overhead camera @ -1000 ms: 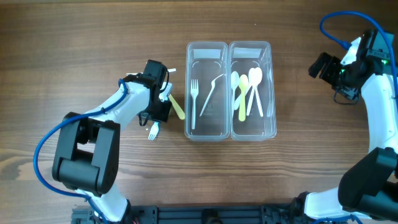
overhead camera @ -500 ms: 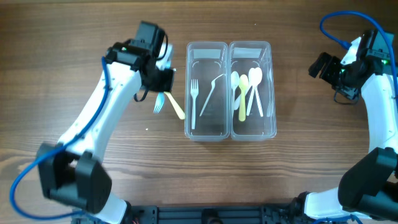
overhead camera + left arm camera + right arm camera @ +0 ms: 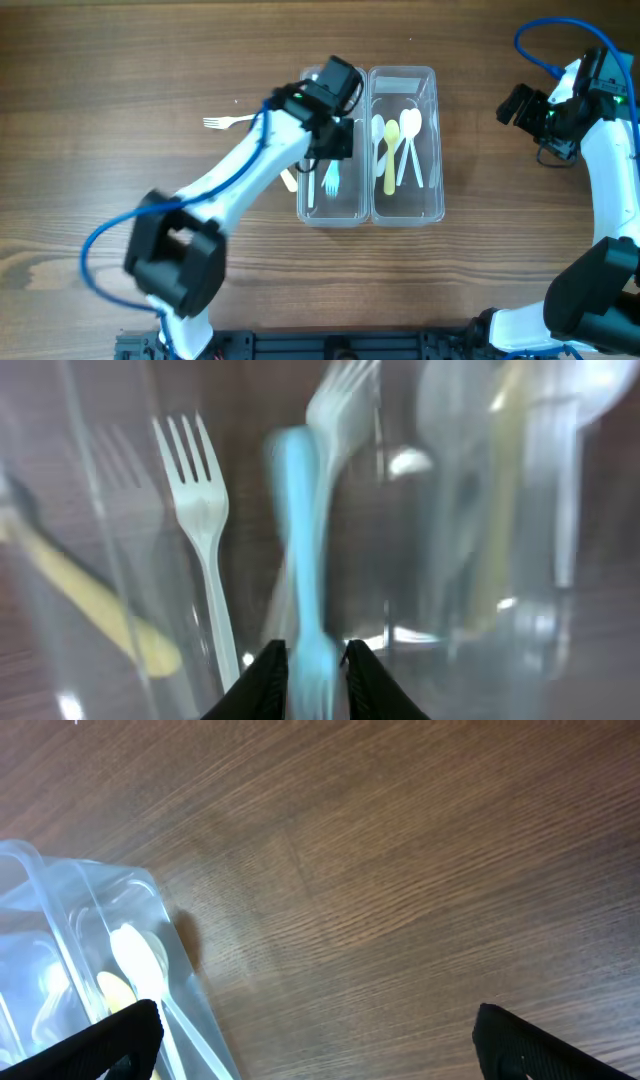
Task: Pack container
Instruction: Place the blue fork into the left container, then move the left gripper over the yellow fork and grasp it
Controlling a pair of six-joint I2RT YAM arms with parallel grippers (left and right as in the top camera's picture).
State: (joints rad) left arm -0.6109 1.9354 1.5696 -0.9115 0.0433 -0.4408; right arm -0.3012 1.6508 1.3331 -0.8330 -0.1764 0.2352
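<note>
Left wrist view: we're seeing the left gripper point(image 3: 312, 672) opening and letting go of a blue fork point(image 3: 298, 530), with the tines pointing toward the fingers and the picture smeared. Overhead, we're placing that gripper point(image 3: 336, 128) over the left compartment of the clear container point(image 3: 369, 72), with the blue fork point(image 3: 331, 181) inside its outline. We can't tell if it's touching the compartment floor. Just beside it, a white fork point(image 3: 198, 520) is lying flat in the same compartment, tines pointing the opposite way. The right compartment is holding the spoons point(image 3: 410, 122), yellow and pale ones, lying lengthwise. Outside the left wall a yellow utensil point(image 3: 95, 605) is lying on the table, partly hiding under the arm in the overhead view. A loose white fork point(image 3: 223, 122) is sitting on bare wood well left of the container. The right gripper point(image 3: 315, 1040) is hovering wide open, gripping nothing, well right of the container above the table point(image 3: 110, 60). We're seeing brown wood grain in every view. A blue cable point(image 3: 543, 38) is looping above the right arm.
</note>
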